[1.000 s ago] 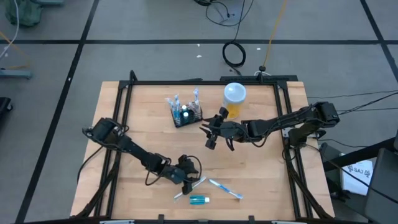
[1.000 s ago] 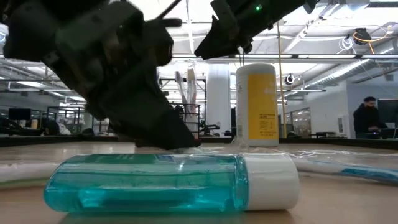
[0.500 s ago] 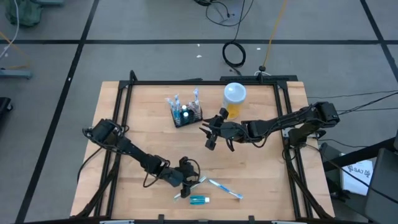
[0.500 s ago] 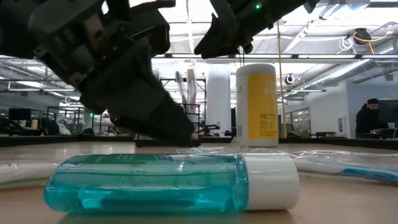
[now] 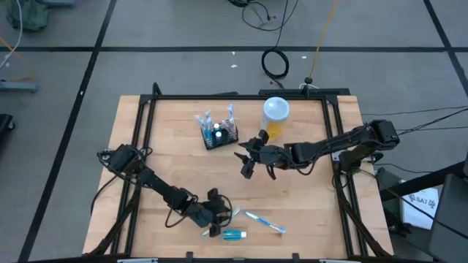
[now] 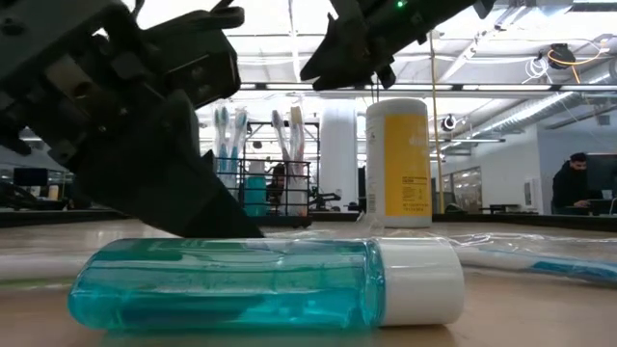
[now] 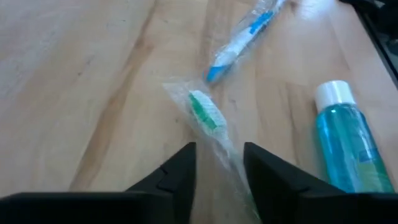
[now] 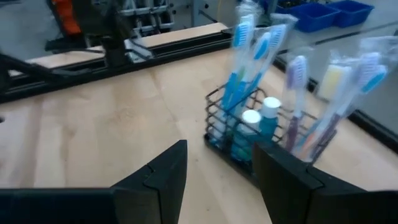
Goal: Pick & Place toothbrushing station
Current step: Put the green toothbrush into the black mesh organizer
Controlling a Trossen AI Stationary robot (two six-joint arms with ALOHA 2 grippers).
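**Thin wrapped brush may slip our left hand**

We see the biggest risk at the left hand (image 7: pixel 217 171): its fingers stand narrowly apart around the green wrapped toothbrush (image 7: pixel 204 113), holding nothing yet. The crinkly wrapper could slide out or drag flat along the surface (image 5: pixel 175 153). Next, the mouthwash bottle (image 5: pixel 234 234) lies just beside that hand and could roll if nudged. The right hand (image 5: pixel 247 164) hovers wide and empty, with the toothbrushing station (image 5: pixel 219 134) just ahead of it; a careless advance could tip the rack.

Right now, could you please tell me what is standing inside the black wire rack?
The black wire rack holds wrapped toothbrushes standing upright and small white-capped blue bottles. The rack's floor is hidden by them.
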